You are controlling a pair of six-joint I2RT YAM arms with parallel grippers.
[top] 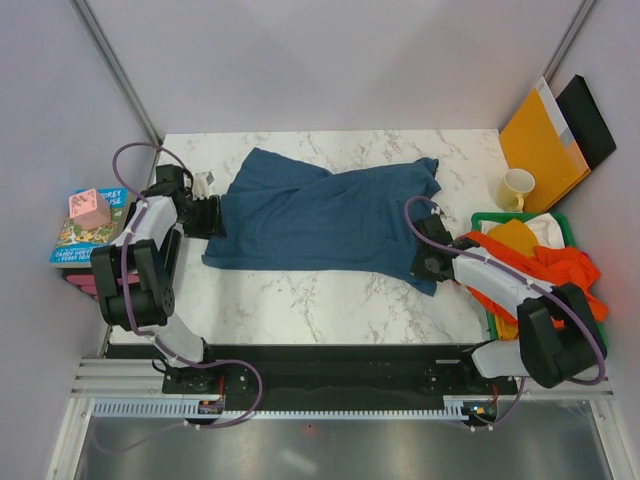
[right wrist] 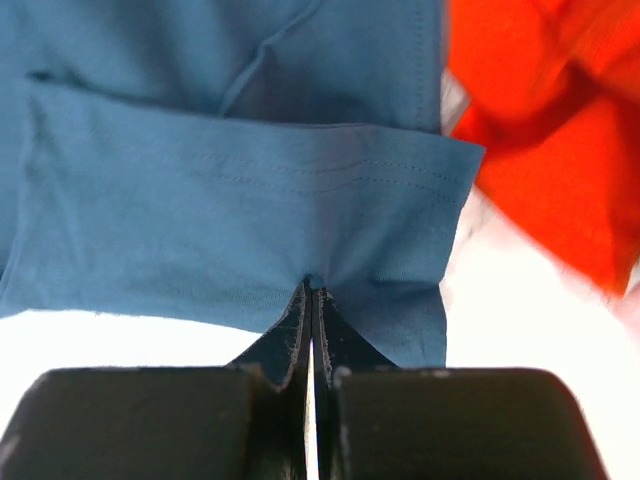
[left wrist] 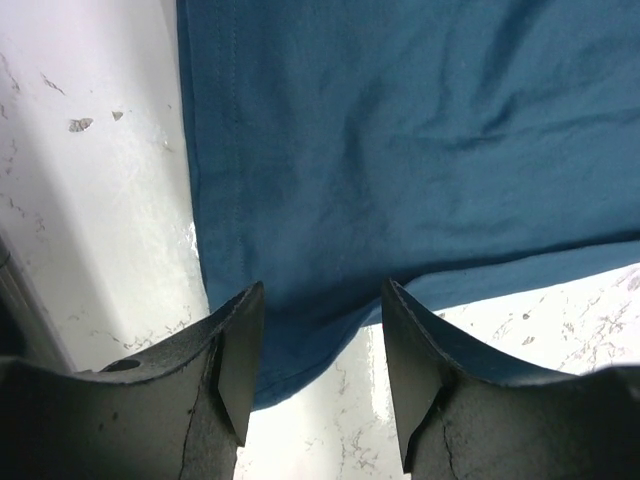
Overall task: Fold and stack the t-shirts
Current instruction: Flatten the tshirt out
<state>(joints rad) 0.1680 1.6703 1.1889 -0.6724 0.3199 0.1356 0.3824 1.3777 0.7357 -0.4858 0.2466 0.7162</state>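
Two pincers are working opposite ends of one teal tee, which is lying spread across the middle of the counter with its long axis running left to right. The right pincer is pinching the tee's near right edge, its jaws pressed fully together on a small pucker of cloth. The left pincer is sitting at the tee's left end with its jaws standing roughly half apart. The near left corner is lying in the gap between them, and nothing is being gripped yet. The tee is stretching away from each pincer toward the other, and each arm is nearest its own end. As I judge it, the coming move is depending on the left pincer closing on that corner, so both near corners can lift together and carry the near edge over. Orange tees are waiting heaped in the green bin at the right.
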